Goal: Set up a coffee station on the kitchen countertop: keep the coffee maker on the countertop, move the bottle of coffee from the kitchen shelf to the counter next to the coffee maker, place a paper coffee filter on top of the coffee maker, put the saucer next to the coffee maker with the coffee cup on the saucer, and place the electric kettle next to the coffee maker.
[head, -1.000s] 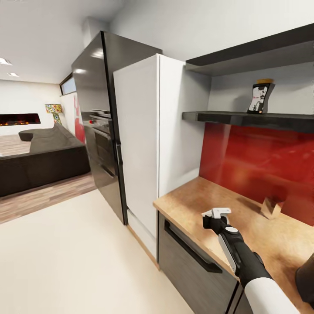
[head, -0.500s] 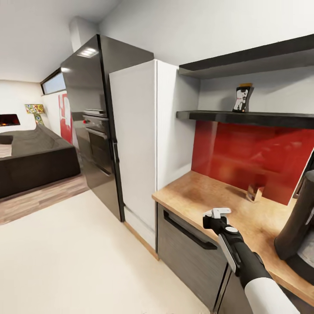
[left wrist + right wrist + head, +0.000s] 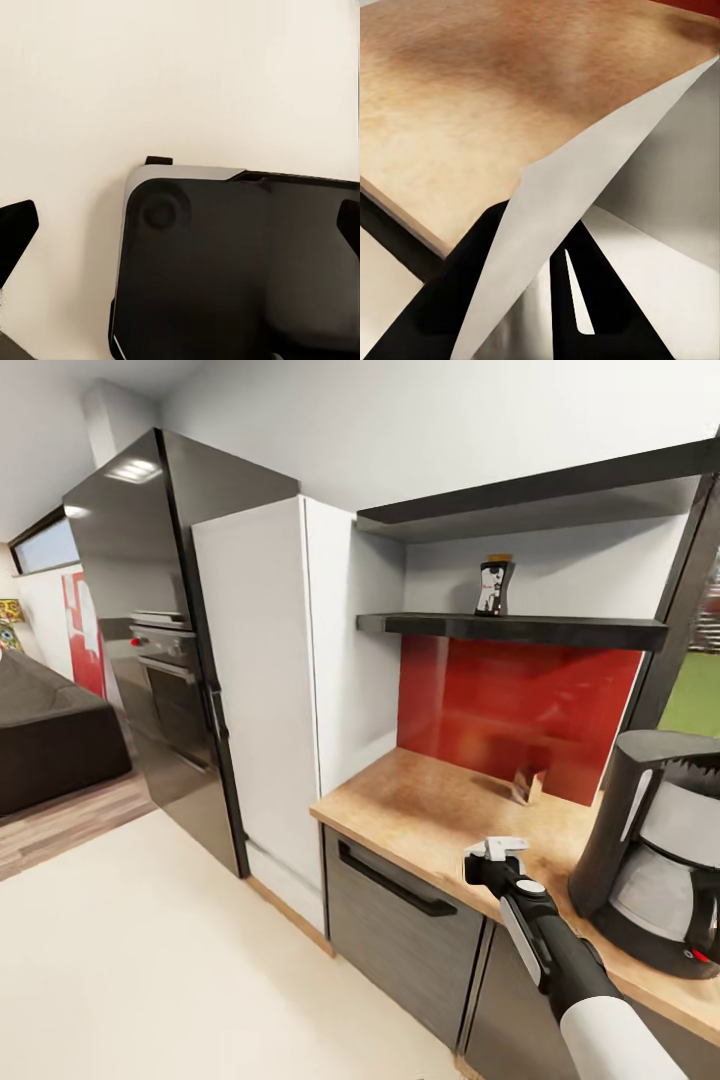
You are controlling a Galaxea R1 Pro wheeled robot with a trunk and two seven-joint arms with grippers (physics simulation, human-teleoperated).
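One coffee maker (image 3: 655,850) stands on the tabletop (image 3: 430,815), at about 3 o'clock of the head view, close to the front edge, its carafe in place and a small red switch low on its base. One bottle of coffee (image 3: 494,587) stands upright on the lower of two black shelf boards, the kitchen shelf (image 3: 510,628), at roughly 1 o'clock, above the red backsplash (image 3: 510,710). One small tan object (image 3: 527,786) sits on the tabletop against the backsplash; what it is cannot be made out.

One right gripper (image 3: 496,850) hangs over the front edge of the tabletop, at about 5 o'clock, left of the coffee maker and apart from it. It is clamped on one paper coffee filter (image 3: 585,187): in the right wrist view the white folded sheet is pinched between the two black fingers (image 3: 472,262) and fans out over the wood surface.

In the left wrist view two dark fingertips (image 3: 15,232) of the left gripper stand wide apart, with nothing between them, above the pale floor (image 3: 180,75) and a dark part of the robot's base (image 3: 225,262).

One tall white cabinet (image 3: 290,680) and one black oven unit (image 3: 150,640) stand at 9 to 10 o'clock.
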